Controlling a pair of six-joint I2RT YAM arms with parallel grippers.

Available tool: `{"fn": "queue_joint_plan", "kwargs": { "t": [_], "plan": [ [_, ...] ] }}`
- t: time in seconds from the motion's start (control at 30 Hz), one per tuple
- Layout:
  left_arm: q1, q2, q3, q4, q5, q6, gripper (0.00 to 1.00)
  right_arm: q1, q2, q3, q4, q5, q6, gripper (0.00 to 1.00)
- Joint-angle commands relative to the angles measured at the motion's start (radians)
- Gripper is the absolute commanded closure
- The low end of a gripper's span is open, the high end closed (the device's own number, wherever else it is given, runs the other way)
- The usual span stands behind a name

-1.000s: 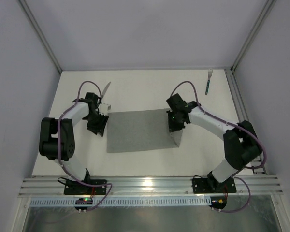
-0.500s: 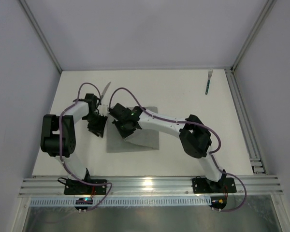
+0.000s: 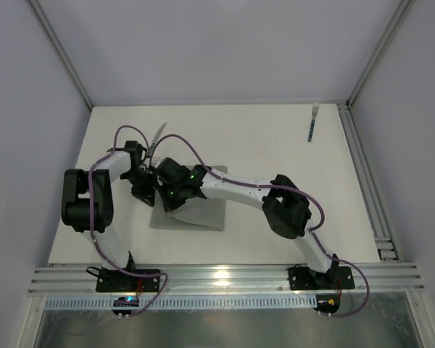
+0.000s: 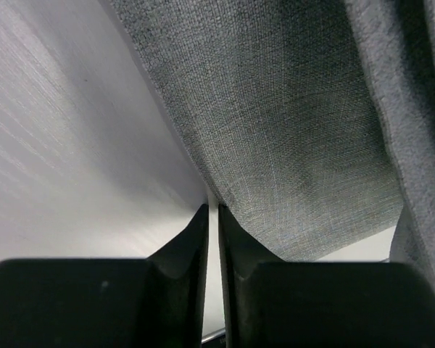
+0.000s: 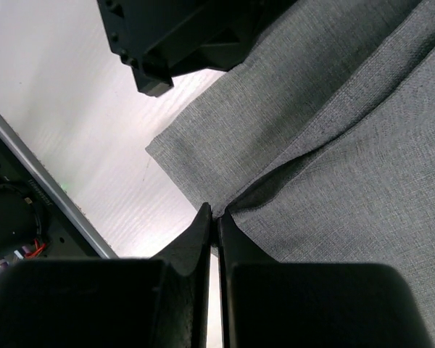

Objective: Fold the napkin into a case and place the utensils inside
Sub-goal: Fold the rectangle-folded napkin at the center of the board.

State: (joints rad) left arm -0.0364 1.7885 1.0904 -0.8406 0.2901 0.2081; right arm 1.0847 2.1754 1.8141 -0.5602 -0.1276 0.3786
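Observation:
The grey napkin lies folded over itself left of the table's middle. My right gripper reaches across it and is shut on the napkin's folded-over edge, near the lower layer's left edge. My left gripper is shut on the napkin's left edge, close beside the right gripper. In the right wrist view the left gripper's black body shows just above the cloth. The knife lies at the back left behind the left arm. The fork with its teal handle lies at the back right.
The right arm stretches over the table's middle from the right base. Metal frame rails run along the right side and the near edge. White walls enclose the back and sides.
My right gripper has carried the napkin's right edge leftward across the cloth to the left edge, folding it over. The left gripper has stayed at the left edge.

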Motion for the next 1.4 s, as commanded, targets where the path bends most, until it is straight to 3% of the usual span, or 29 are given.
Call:
{"fn": "queue_joint_plan", "kwargs": {
  "t": [0.0, 0.17, 0.47, 0.83, 0.9, 0.97, 1.17, 1.37],
  "plan": [
    [0.004, 0.051, -0.011, 0.026, 0.029, 0.001, 0.91, 0.006, -0.025, 0.01, 0.091, -0.033, -0.009, 0.97],
    [0.012, 0.051, -0.011, 0.029, 0.038, 0.002, 1.0, 0.009, -0.06, -0.016, 0.166, -0.044, -0.006, 0.97],
    [0.024, 0.049, -0.011, 0.026, 0.052, 0.005, 1.0, 0.011, 0.026, -0.042, 0.238, -0.118, 0.081, 0.97],
    [0.032, 0.038, -0.003, 0.018, 0.052, 0.004, 1.0, 0.009, 0.046, -0.085, 0.283, -0.095, 0.109, 0.96],
    [0.033, 0.031, -0.003, 0.017, 0.05, 0.004, 1.0, 0.011, 0.055, -0.085, 0.296, -0.11, 0.115, 0.91],
    [0.055, 0.019, 0.003, 0.009, 0.043, 0.005, 0.99, 0.011, 0.063, -0.081, 0.313, -0.139, 0.123, 0.75],
    [0.096, -0.029, 0.031, -0.023, 0.008, 0.011, 0.92, 0.011, 0.011, -0.078, 0.333, -0.184, 0.099, 0.4],
    [0.101, -0.122, 0.052, -0.067, -0.022, 0.027, 0.82, 0.009, -0.135, -0.12, 0.318, -0.19, 0.037, 0.32]
  ]
}}
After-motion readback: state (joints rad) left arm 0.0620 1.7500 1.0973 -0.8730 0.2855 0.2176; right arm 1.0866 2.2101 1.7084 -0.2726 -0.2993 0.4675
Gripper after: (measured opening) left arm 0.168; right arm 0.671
